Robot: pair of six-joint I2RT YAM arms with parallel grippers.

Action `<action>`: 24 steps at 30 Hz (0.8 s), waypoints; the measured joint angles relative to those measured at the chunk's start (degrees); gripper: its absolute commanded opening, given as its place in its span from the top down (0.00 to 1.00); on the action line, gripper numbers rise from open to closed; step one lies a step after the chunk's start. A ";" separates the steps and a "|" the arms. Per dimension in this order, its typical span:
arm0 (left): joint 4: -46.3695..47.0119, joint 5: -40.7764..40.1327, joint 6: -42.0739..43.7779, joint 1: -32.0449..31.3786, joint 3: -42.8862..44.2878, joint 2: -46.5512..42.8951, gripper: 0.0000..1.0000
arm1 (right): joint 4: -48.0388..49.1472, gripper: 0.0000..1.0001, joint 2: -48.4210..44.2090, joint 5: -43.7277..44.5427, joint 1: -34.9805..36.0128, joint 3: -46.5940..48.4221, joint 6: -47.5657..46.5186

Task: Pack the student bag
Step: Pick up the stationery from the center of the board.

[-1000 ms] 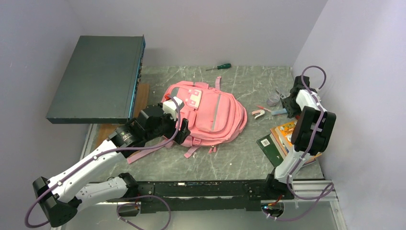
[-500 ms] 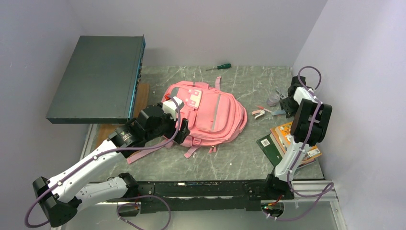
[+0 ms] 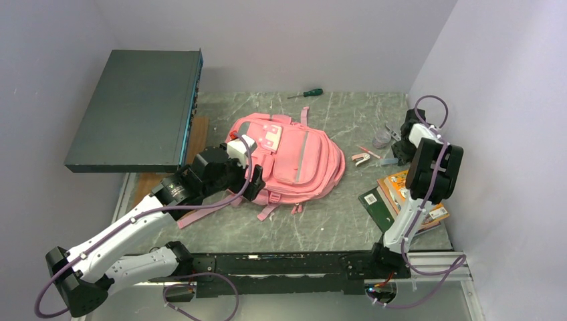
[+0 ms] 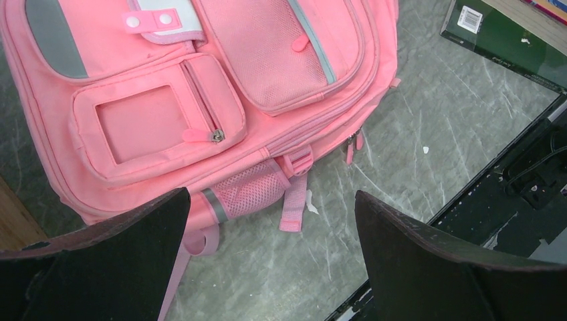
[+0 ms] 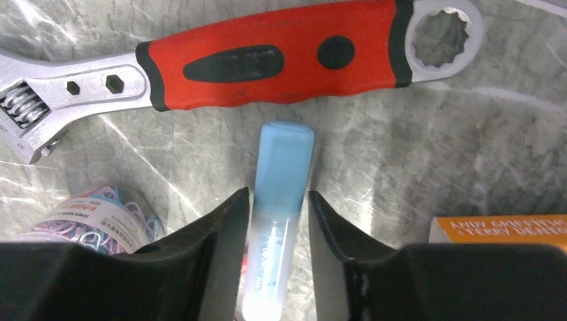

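Left end effector (image 4: 272,194) spread wide; right end effector (image 5: 275,200) pointing down, jaws narrowly apart.

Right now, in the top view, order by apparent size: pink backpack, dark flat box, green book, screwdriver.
1. dark flat box, perhaps nearer the camera
2. pink backpack
3. green book
4. screwdriver

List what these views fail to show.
- Student bag contents: top external and left wrist views, its own fabric hides them.
- Blue-capped tube print: right wrist view, too small and blurred to read.
- Whether the right gripper clamps the tube: right wrist view, contact unclear.
- Orange book title: right wrist view, cut by the frame edge.
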 measured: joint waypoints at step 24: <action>2.29 15.10 -11.15 6.78 2.60 5.27 0.00 | 13.35 1.00 -33.86 -11.30 24.02 -12.48 -23.87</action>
